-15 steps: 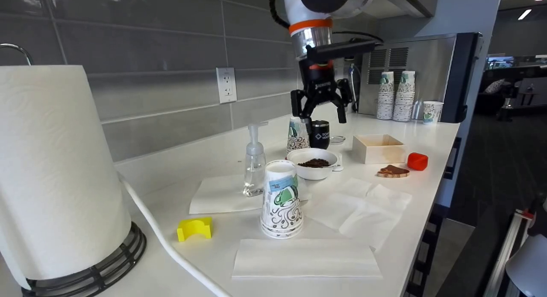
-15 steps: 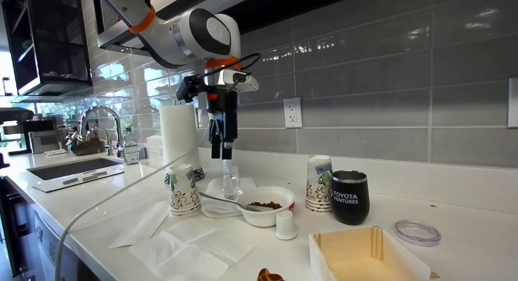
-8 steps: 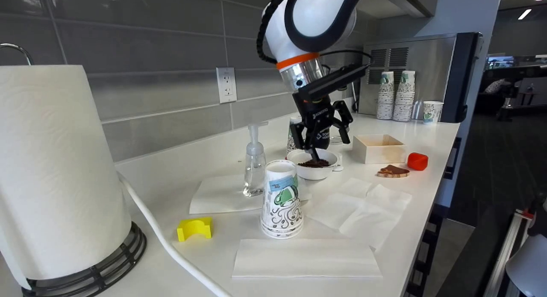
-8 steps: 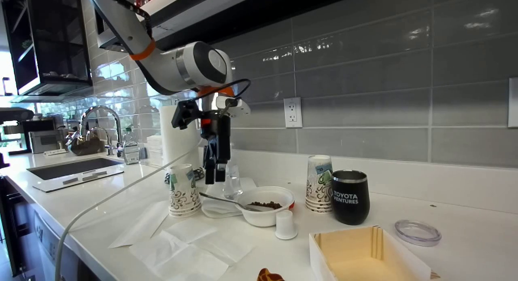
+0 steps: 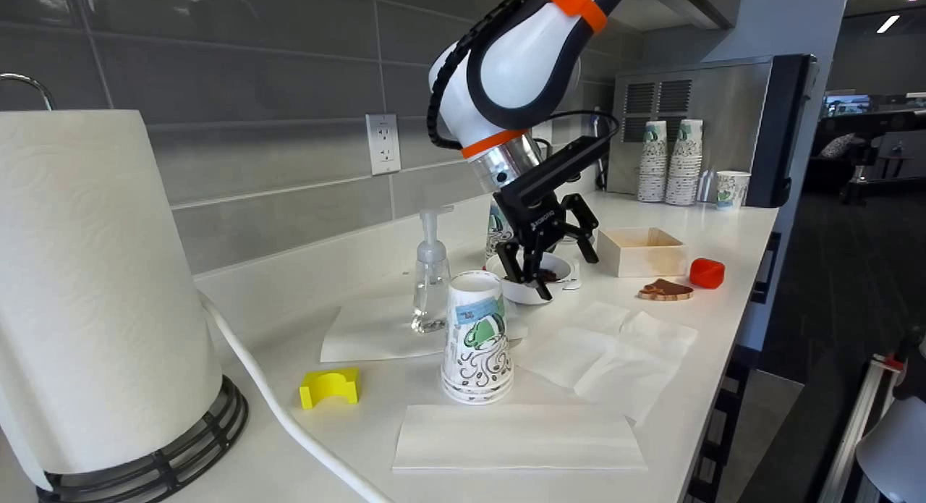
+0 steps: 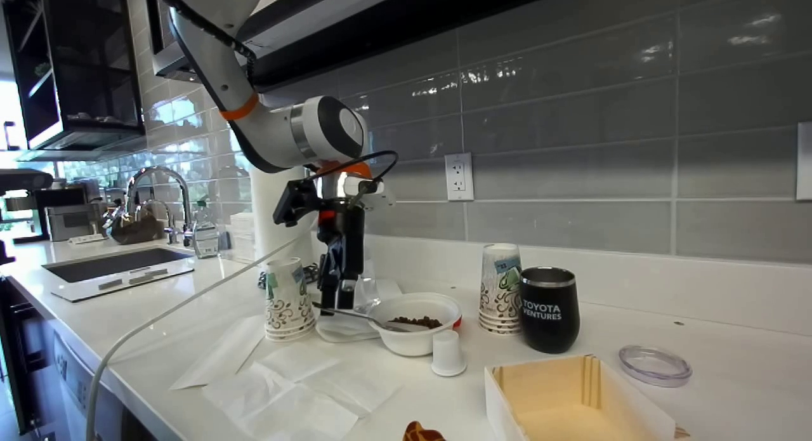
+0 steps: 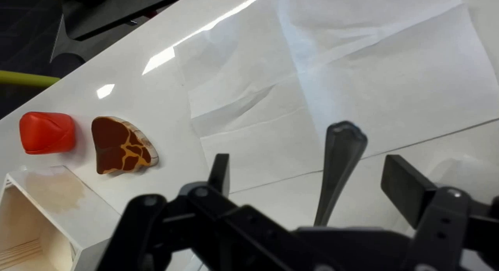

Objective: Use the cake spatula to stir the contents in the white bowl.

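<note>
Nearby, on white counter (image 5: 354,445): printed cup stack (image 6: 290,298), upright, seen right by handle end of cake spatula (image 7: 338,165) in an ext. view; touching or not, can't tell. 2nd stack (image 6: 500,289), upright, w/ blk tumbler (image 6: 549,314) alongside. Clear round lid (image 6: 654,367), flat. Pump bottle (image 5: 430,286), clear, upright, nr white bowl (image 6: 406,346). Sm. white pod (image 6: 447,352), just beside bowl. Creased napkins (image 7: 249,107), flat. Tan box (image 5: 640,263); nr it, red piece (image 7: 46,132) & brown steak-shaped piece (image 7: 124,146). Yellow block (image 5: 329,387), well apart from bowl. In way of sight: gripper (image 5: 568,275), tilted, hiding part of bowl in an ext. view.

Item: cake spatula, 1 pc. Silver-grey metal, slim handle, broad scalloped end; blade (image 6: 408,327) flat, paler. Location: blade inside bowl by contents (image 6: 422,321) (dk red-brown, crumbly mass), handle across rim, end out past bowl.

Axis: tilted. In an ext. view, handle end high at pic. L, blade low at R. Wrist view: near upright in frame, broad end to top, leaning slightly R, shaft narrowing down behind gripper.

Gripper: fingers spread wide, handle btwn, visible gap ea. side in wrist view.
</note>
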